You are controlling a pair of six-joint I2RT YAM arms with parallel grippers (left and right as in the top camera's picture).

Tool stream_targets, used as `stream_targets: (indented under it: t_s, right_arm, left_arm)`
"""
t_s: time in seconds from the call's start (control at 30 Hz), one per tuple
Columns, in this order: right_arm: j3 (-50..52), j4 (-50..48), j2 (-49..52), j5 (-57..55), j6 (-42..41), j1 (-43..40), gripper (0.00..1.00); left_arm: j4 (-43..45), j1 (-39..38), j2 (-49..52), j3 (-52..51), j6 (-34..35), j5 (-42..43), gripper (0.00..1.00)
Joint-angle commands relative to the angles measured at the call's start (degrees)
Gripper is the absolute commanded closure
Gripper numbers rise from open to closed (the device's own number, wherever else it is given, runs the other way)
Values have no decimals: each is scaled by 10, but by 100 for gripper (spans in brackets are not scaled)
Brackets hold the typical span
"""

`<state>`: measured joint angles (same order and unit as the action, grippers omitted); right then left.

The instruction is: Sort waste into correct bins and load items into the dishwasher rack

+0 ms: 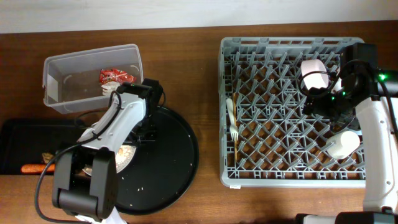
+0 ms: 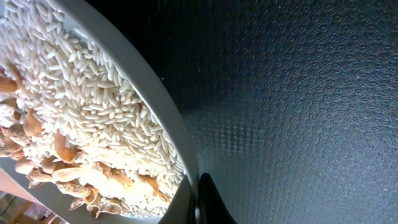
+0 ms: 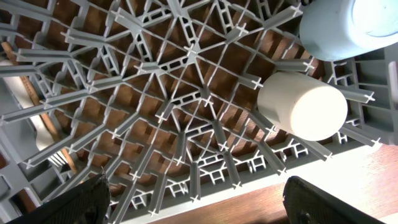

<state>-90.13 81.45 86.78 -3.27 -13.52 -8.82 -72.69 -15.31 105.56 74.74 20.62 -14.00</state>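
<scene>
My left gripper (image 2: 202,200) is shut on the rim of the white plate (image 2: 158,106), which holds rice and beige food scraps (image 2: 68,174). In the overhead view the left gripper (image 1: 127,148) and the plate (image 1: 123,157) are over the big round black tray. The red wrapper (image 1: 112,76) lies in the clear tub (image 1: 62,65). The carrot (image 1: 32,168) lies in the shallow black tray (image 1: 18,134). My right gripper (image 3: 205,205) is open and empty above the grey rack (image 1: 249,174). The rack holds the cream cup (image 3: 301,106), light blue cup (image 3: 348,25), pink bowl (image 1: 315,74), fork and spoon (image 1: 232,121).
The big round black tray (image 1: 174,162) lies between the bins and the rack, with a few rice grains on it. A chopstick (image 1: 237,149) lies beside the fork in the rack. The right arm (image 1: 376,143) reaches over the rack's right side.
</scene>
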Motion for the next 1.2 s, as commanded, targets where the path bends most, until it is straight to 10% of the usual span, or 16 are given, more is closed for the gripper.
stream_targets:
  t_s: [0.0,1.17]
  right_arm:
    - [2,0,-8,-17,-2,-3,8]
    - [2,14,-8,-17,-2,-2,8]
  left_arm:
    - [-9,5,-23,22,10,-28,100]
    - [121,291,-57,131,-160,70,100]
